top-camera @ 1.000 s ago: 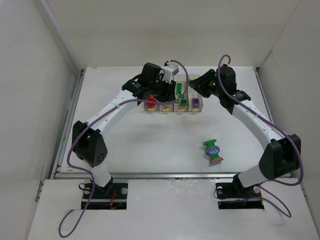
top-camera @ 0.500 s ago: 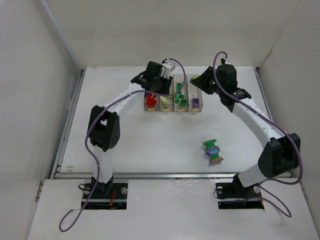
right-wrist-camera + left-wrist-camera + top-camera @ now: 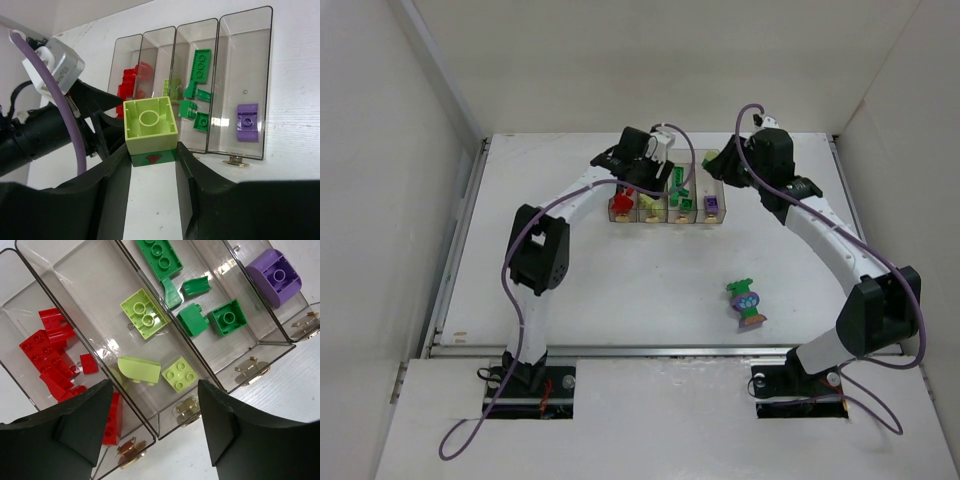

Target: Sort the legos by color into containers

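Four clear bins [image 3: 665, 218] stand in a row at the table's far middle. In the left wrist view [image 3: 95, 295] they hold, in turn, red bricks [image 3: 50, 357], lime bricks [image 3: 145, 317], green bricks [image 3: 200, 315] and a purple brick [image 3: 276, 275]. My left gripper [image 3: 155, 432] is open and empty above the near ends of the red and lime bins; in the top view [image 3: 642, 172] it hangs over the row's left side. My right gripper [image 3: 152, 162] is shut on a lime brick [image 3: 150, 122] stacked on a green brick [image 3: 152, 158], held near the bins [image 3: 247, 55].
A clump of green, purple and orange-brown pieces [image 3: 746, 303] lies on the table at the near right. Pale walls enclose the table on the left, back and right. My left gripper's body [image 3: 50, 65] and purple cable are close to the right gripper's left.
My left arm's elbow has swung inward and forward, and its gripper has come down over the bins, uncovering the red bricks. My right gripper has turned a little with its stack.
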You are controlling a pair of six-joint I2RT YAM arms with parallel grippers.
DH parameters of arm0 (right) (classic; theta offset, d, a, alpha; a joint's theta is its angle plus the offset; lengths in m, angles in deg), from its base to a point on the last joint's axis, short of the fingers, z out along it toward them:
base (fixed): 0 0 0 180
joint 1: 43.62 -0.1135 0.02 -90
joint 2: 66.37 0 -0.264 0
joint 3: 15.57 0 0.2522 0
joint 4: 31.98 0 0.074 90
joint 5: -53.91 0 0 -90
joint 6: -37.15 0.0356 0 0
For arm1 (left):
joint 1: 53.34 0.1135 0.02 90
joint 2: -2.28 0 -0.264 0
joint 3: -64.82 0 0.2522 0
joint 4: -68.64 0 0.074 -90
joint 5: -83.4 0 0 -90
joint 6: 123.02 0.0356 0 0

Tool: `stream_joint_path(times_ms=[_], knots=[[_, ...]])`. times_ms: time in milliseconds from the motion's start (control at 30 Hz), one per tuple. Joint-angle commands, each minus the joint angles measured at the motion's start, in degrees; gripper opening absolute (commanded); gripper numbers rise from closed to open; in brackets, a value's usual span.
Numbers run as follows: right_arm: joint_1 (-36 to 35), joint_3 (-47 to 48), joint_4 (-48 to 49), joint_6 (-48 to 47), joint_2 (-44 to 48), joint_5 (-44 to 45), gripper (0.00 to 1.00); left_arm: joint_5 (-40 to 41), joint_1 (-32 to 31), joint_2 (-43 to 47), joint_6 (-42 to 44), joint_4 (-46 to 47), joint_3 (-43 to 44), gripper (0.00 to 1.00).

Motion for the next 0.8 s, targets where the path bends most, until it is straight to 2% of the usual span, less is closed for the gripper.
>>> stream_joint_path(times_ms=[0, 167, 200, 267, 333, 400, 433, 467, 600, 667, 767], knots=[[0.2, 2.8, 1.5, -6.8, 1.5, -1.5, 0.0, 1.0, -0.1, 6.9, 0.2, -0.3, 2.6, 0.65], [0.2, 2.0, 1.5, -21.0, 5.8, -10.3, 0.0, -7.8, 1.6, 15.9, 8.0, -3.8, -0.7, 0.51], [-0.5, 1.1, 1.5, -27.2, 6.6, -12.4, 0.0, -12.7, 2.2, 17.8, 9.5, -4.7, -2.3, 0.47], [-1.3, -0.4, 1.5, -33.3, 8.3, -18.8, 0.0, -18.4, 3.3, 22.1, 13.1, -8.9, -2.3, 0.45], [-2.2, -2.8, 1.0, -40.4, 10.5, -22.7, 0.0, -25.0, 3.8, 22.8, 20.8, -16.7, 0.5, 0.45], [-3.6, -3.4, -0.1, -43.7, 11.1, -28.4, 0.0, -29.5, 3.8, 22.8, 26.8, -22.2, 2.9, 0.45], [-3.6, -3.4, -0.8, -46.2, 11.1, -30.3, 0.0, -34.7, 3.8, 22.8, 33.6, -27.1, 4.3, 0.45], [-4.1, -3.4, -1.6, -47.3, 11.1, -32.0, 0.0, -37.0, 3.8, 23.4, 36.4, -29.1, 4.3, 0.49], [-7.7, 1.0, -9.5, -52.4, 8.9, -34.9, 0.0, -43.6, 3.3, 24.5, 40.8, -31.4, 4.8, 0.59], [-9.5, 3.1, -13.2, -54.5, 8.1, -34.3, 0.0, -44.2, 2.8, 24.5, 42.3, -31.4, 4.8, 0.62], [-12.5, 3.1, -13.9, -55.1, 8.1, -32.9, 0.0, -43.2, 0.9, 24.5, 43.6, -32.0, 5.3, 0.64]])
